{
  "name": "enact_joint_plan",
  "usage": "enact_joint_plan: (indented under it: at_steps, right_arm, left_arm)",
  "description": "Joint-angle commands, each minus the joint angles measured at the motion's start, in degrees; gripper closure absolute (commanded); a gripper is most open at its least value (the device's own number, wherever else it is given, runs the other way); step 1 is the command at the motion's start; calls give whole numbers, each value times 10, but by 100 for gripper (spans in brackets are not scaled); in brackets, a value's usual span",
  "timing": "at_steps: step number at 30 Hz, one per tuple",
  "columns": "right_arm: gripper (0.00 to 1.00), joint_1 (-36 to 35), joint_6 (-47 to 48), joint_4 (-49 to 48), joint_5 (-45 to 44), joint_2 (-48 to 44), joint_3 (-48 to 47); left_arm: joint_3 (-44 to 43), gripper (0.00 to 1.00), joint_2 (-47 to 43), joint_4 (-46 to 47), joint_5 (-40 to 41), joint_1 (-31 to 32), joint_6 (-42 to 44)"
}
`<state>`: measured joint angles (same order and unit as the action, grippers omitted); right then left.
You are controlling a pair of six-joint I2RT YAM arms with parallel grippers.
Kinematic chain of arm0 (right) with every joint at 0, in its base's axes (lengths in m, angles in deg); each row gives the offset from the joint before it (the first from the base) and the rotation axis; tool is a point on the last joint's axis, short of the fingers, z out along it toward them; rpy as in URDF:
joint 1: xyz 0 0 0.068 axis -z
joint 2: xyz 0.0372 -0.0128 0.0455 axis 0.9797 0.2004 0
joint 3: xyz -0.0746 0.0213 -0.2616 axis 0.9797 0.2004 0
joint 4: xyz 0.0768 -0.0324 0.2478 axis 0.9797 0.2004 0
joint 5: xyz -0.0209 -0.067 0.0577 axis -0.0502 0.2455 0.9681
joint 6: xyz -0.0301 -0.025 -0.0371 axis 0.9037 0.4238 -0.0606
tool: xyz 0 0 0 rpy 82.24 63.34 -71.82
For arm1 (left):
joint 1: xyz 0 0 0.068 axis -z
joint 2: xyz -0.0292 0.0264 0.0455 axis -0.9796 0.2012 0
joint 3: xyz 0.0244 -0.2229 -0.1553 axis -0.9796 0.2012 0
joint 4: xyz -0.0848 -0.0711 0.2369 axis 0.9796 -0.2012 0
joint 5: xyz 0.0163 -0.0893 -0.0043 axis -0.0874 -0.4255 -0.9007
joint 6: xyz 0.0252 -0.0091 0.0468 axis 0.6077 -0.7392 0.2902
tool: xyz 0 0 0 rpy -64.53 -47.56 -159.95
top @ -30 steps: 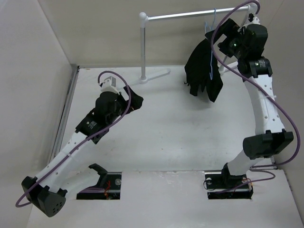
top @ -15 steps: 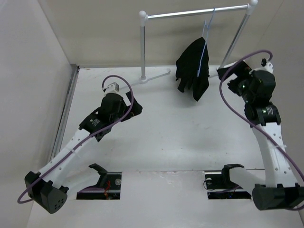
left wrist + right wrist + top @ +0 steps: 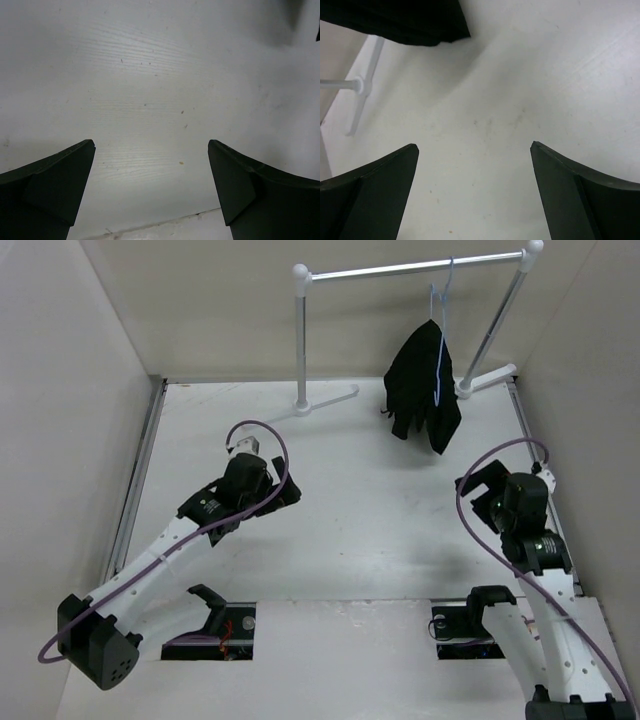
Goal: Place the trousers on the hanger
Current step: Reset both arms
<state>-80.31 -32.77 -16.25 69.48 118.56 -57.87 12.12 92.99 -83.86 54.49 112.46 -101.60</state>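
The black trousers (image 3: 421,388) hang folded over the pale-blue wire hanger (image 3: 438,335), whose hook sits on the rack's bar. Their lower edge also shows at the top of the right wrist view (image 3: 400,22). My right gripper (image 3: 478,486) is open and empty, well above the table at the right, well in front of the trousers; its jaws stand wide apart over bare table (image 3: 475,150). My left gripper (image 3: 288,492) is open and empty over the table's left middle, jaws wide apart (image 3: 150,147).
The white tubular garment rack (image 3: 301,330) stands at the back, its feet on the table (image 3: 330,396); one foot shows in the right wrist view (image 3: 362,85). Walls close in on the left, back and right. The table's near edge has two cut-outs by the arm bases.
My right gripper has let go of the hanger at the rack and drawn back and down toward the near right. The trousers have swung on the bar. The left arm has drawn back slightly.
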Motion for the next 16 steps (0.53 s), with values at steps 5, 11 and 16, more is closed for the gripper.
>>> enact_joint_plan:
  at_steps: [5, 11, 16]
  right_arm:
    - [0, -20, -66, 54, -27, -70, 51]
    - [0, -20, -60, 68, -23, -81, 62]
    - [0, -23, -59, 62, -21, -81, 66]
  left_arm:
    - [12, 0, -2, 2, -17, 4, -6]
    - [14, 0, 5, 4, -14, 6, -6]
    - [7, 0, 23, -4, -6, 4, -7]
